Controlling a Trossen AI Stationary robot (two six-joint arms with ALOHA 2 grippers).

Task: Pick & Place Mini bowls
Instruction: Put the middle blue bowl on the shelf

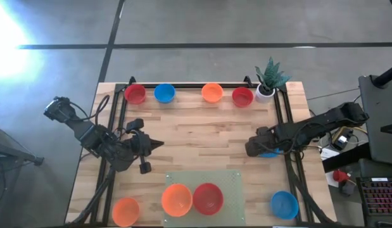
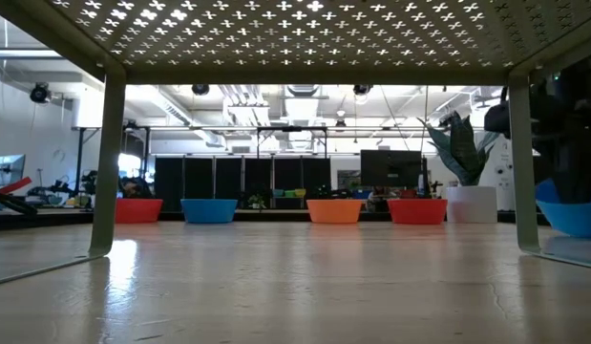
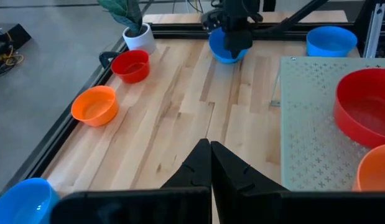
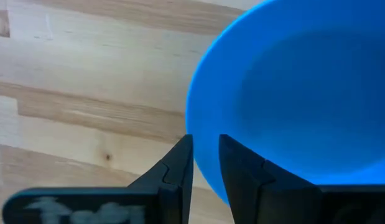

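Note:
My right gripper (image 1: pixel 254 149) is at the table's right side, part open at a blue mini bowl (image 1: pixel 270 153), which also shows in the low view (image 2: pixel 572 215). My left gripper (image 1: pixel 159 144) is shut and empty at the table's left middle. An orange bowl (image 1: pixel 177 199) and a red bowl (image 1: pixel 208 198) sit on the green perforated mat (image 1: pixel 230 180). A red (image 1: pixel 135 94), a blue (image 1: pixel 164 93), an orange (image 1: pixel 212 92) and another red bowl (image 1: pixel 242 97) stand along the far edge. An orange bowl (image 1: pixel 126 211) stands near left and a blue bowl (image 1: pixel 284 204) near right. My right gripper straddles the blue bowl's wall at its rim (image 4: pixel 204 146), one finger (image 4: pixel 178 163) outside the bowl and one (image 4: pixel 239 169) inside it. The bowl is not yet held; whether its bottom touches the wood I cannot tell.
A small white pot with a green plant (image 1: pixel 265 92) stands at the far right corner beside the red bowl. Black rails (image 1: pixel 281 120) run along the table's left, right and far sides. Bare wood (image 1: pixel 202 136) lies in the table's middle, between the two grippers.

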